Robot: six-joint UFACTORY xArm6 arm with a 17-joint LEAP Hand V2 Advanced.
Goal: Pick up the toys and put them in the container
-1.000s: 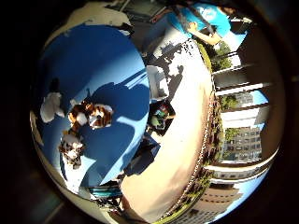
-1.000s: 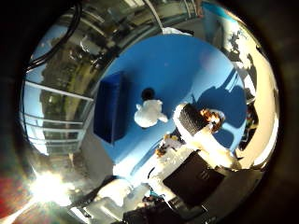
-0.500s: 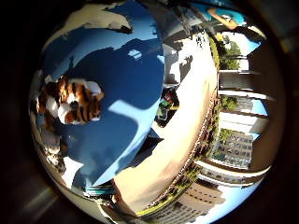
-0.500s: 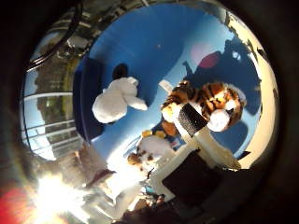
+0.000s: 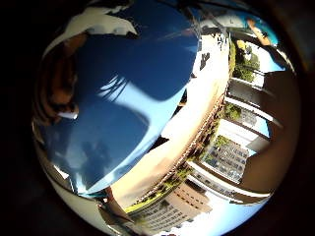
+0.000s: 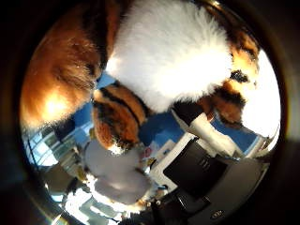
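Note:
An orange, black-striped tiger plush (image 6: 168,61) with a white belly fills most of the thumb side view, very close to my palm. Its striped fur also shows at the rim of the little finger side view, lying on the blue mat (image 5: 133,73). My hand (image 6: 211,159) is right over the tiger, and one finger (image 6: 208,133) reaches out straight, with its dark tip against the tiger's fur. A white plush toy (image 6: 117,173) lies on the mat just beyond the tiger's striped leg. I see no container in these views.
The blue mat ends at a pale sunlit floor (image 5: 197,113), with buildings and trees (image 5: 231,157) beyond. Shadows of the arm fall across the mat.
The palm has come down much closer to the tiger, which now fills the thumb side view. The white toy and the mat have slid towards the edge of the picture.

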